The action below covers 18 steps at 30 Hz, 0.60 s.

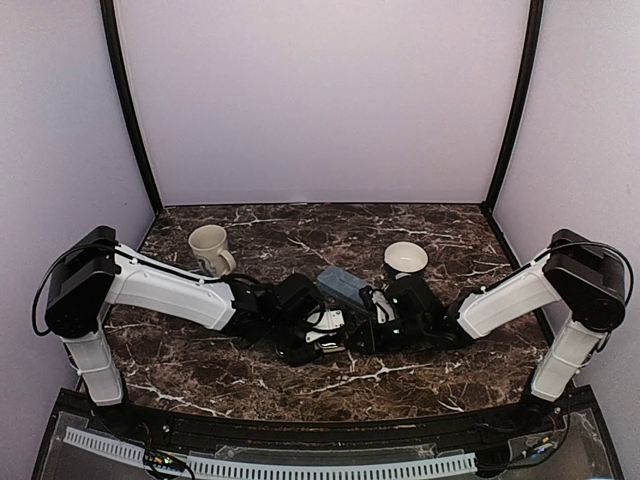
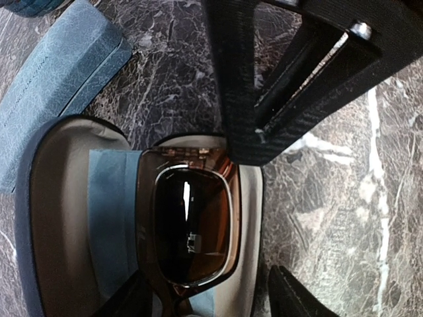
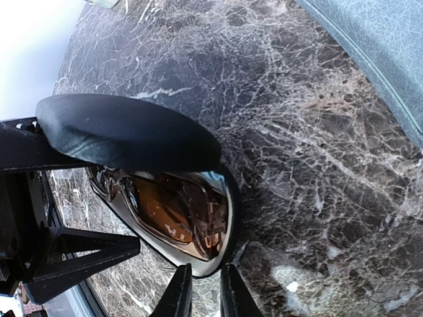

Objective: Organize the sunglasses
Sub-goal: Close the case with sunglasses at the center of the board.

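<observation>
Robot lab booth: plain white walls [image 1: 320, 100], marble-patterned table [image 1: 300, 388], bolted-down arms [image 1: 170, 290].

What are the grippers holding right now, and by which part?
Right gripper is at the rim of the open case, not on the sunglasses. Left gripper is open, holding nothing.

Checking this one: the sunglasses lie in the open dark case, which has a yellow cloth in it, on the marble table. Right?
Not quite. The cloth in the open dark case is light blue, not yellow; the left wrist view shows it. The sunglasses do lie in that case, on the marble table.
</observation>
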Each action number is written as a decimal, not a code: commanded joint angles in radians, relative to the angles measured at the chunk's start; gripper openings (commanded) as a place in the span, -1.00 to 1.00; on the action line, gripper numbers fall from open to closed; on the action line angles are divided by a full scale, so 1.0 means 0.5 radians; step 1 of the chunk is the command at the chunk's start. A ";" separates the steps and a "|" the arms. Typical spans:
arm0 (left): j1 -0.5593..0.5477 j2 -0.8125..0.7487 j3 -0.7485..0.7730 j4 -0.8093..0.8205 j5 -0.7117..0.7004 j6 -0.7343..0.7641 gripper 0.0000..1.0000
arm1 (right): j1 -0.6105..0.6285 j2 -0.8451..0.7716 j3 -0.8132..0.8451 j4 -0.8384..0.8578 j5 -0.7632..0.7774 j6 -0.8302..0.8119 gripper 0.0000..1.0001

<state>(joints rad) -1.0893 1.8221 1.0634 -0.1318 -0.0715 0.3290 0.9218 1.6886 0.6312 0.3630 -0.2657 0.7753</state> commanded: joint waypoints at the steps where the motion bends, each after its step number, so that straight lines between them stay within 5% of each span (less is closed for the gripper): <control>1: -0.012 0.012 0.013 -0.077 0.049 -0.028 0.30 | -0.012 0.008 0.039 0.019 0.016 -0.016 -0.68; 18: -0.029 -0.052 -0.010 -0.012 0.044 -0.016 0.48 | -0.012 -0.004 0.022 0.008 0.032 -0.013 -0.69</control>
<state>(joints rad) -1.0927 1.8221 1.0634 -0.1345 -0.0685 0.3107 0.9218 1.6886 0.6319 0.3584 -0.2642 0.7753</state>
